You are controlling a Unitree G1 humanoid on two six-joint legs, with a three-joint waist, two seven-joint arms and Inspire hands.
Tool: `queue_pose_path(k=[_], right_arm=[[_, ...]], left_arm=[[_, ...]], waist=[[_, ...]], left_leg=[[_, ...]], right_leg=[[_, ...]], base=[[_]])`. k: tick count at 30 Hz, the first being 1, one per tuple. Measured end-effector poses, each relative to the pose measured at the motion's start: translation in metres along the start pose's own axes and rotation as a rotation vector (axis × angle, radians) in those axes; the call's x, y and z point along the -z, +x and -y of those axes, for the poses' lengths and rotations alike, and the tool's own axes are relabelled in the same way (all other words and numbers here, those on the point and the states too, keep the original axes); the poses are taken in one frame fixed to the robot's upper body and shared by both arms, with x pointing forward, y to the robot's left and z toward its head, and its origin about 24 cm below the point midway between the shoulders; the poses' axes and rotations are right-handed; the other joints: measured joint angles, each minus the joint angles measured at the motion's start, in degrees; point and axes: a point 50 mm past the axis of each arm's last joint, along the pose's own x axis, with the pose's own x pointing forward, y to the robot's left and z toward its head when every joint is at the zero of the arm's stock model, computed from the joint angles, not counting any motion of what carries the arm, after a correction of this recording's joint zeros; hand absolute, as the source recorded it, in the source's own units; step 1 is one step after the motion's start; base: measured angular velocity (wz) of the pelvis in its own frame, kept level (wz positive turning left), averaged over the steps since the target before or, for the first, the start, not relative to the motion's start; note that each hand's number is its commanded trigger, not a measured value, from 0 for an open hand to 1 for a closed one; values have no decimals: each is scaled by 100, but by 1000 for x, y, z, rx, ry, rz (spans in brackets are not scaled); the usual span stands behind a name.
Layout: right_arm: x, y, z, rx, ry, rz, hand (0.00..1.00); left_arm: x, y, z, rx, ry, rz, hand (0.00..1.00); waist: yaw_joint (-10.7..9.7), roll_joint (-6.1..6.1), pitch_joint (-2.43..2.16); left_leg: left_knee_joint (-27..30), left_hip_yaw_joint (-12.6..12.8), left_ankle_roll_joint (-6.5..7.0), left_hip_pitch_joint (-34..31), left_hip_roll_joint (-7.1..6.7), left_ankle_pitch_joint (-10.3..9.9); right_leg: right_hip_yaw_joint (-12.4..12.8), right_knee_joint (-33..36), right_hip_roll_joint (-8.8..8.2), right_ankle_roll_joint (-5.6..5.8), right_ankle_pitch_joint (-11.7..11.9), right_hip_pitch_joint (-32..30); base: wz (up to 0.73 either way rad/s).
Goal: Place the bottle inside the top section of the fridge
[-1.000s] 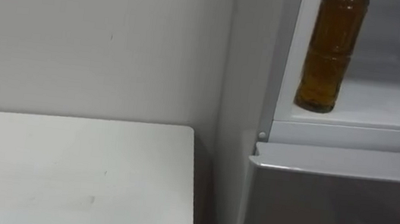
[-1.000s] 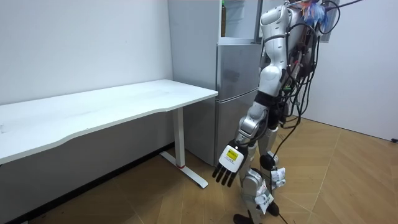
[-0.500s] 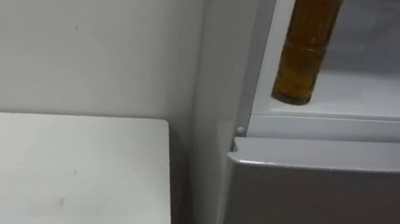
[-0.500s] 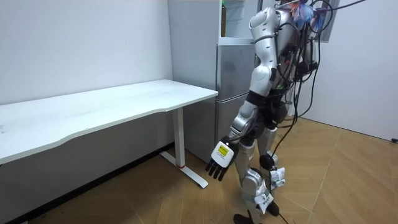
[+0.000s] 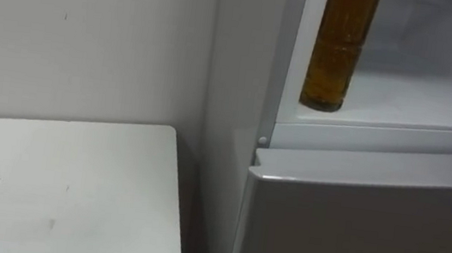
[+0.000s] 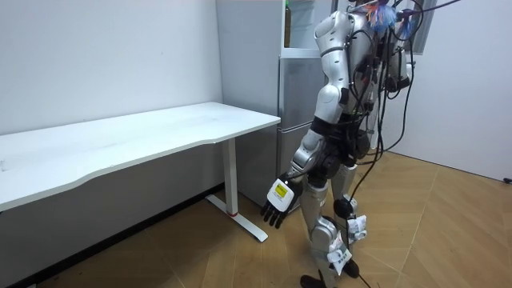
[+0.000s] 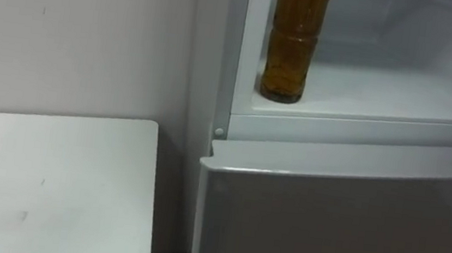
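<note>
Amber bottle [image 5: 336, 49] stands upright at the front-left of the upper fridge [image 5: 370, 222] shelf; compartment open. Left robot hand [image 6: 276, 206] hangs low near the desk [image 6: 160, 132], fingers relaxed, empty. Placement looks done; next prob. shutting the upper door w/o knocking the bottle.

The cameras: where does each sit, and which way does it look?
Left eye view: on the robot's head, looking down at the bottle in the upper fridge and the table.
Right eye view: beside it, same scene, slightly shifted.
Room view: across the room, seeing the robot's arms and legs at the fridge, left robot hand hanging open.
All share fridge and table.
</note>
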Motion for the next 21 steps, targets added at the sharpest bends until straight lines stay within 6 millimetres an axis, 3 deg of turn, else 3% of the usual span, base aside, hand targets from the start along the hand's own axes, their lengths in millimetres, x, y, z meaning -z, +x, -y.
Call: queue_pose_path(k=[5,21], right_arm=[[-13,-1,-5,-23,31,57,0],[-21,-12,-14,9,55,38,0]], left_arm=[[0,0,-1,14,14,2,0],[9,-1,-8,-29,-22,-30,0]], waist=[[0,-37,-6],[104,-41,-4]], left_leg=[[-1,13,0,-7,-6,0],[19,21,-1,47,-20,1]], right_leg=[[9,4,-6,6,-7,-20],[30,325,-39,-19,-130,-125]], base=[[-1],[0]])
